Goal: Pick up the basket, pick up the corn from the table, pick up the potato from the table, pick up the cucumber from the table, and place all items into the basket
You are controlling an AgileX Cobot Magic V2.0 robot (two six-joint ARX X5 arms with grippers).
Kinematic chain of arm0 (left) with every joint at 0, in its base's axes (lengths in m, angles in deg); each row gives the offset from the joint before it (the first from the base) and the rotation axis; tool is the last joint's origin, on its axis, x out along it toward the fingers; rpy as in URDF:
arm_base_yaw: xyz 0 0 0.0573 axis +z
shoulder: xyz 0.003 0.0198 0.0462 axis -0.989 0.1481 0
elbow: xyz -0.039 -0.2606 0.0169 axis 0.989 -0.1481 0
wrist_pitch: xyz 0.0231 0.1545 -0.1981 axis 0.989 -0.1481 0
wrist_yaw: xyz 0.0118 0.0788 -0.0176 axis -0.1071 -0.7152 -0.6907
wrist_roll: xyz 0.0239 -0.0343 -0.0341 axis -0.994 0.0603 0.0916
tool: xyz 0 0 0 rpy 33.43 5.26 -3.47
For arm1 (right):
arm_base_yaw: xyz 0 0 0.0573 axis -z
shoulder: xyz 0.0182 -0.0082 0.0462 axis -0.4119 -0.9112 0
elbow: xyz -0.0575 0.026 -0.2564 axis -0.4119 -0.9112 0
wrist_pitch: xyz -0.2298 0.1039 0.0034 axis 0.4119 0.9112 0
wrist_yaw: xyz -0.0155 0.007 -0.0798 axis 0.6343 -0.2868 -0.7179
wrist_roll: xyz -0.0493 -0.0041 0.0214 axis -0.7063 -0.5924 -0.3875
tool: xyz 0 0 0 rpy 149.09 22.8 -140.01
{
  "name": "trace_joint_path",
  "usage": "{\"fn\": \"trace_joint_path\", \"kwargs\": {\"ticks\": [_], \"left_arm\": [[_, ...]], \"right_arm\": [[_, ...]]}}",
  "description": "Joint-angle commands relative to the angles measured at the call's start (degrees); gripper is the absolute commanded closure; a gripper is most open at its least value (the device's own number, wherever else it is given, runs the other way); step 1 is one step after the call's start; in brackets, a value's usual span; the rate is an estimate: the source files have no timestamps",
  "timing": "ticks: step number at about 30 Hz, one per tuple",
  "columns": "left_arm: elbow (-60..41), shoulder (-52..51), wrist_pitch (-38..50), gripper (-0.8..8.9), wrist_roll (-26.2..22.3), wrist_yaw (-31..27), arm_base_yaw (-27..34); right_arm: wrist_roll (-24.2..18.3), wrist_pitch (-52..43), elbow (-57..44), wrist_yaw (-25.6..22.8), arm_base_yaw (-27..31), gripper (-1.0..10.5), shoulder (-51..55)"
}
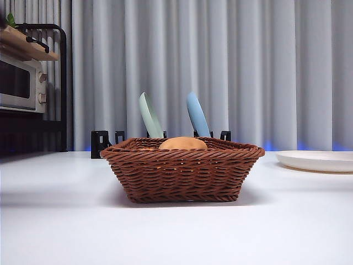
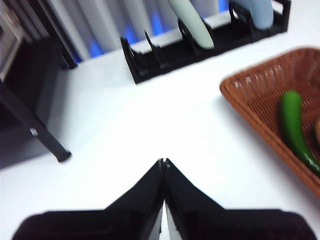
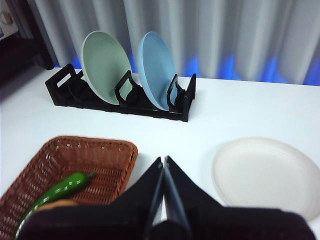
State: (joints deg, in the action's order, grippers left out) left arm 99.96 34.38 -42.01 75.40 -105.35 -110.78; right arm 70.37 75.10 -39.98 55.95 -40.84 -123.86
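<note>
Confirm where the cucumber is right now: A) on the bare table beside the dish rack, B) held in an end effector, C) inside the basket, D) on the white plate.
C: both wrist views show the cucumber lying inside the basket, with both end effectors shut on nothing.

Cucumber [image 2: 295, 131] lies in basket [image 2: 260, 102] — left pincer [image 2: 163, 162] closed.
</note>
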Motion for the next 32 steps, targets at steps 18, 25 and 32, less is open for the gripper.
{"fn": "trace_joint_path", "kwargs": {"ticks": [18, 25, 32], "left_arm": [[-6.95, -15.21, 1.2, 8.16, 2.78, 1.77, 0.87], [-6.95, -15.21, 0.55, 8.16, 2.6, 1.7, 0.87], [-9.38, -17.11, 1.36, 8.16, 0.33, 4.39, 4.35]], "right_arm": [[5.92, 2.12, -14.32, -0.2, -0.11, 9.5, 15.45], [5.92, 2.12, -14.32, -0.15, -0.11, 9.5, 15.45], [5.92, 2.16, -14.32, -0.13, -0.11, 9.5, 15.45]]}}
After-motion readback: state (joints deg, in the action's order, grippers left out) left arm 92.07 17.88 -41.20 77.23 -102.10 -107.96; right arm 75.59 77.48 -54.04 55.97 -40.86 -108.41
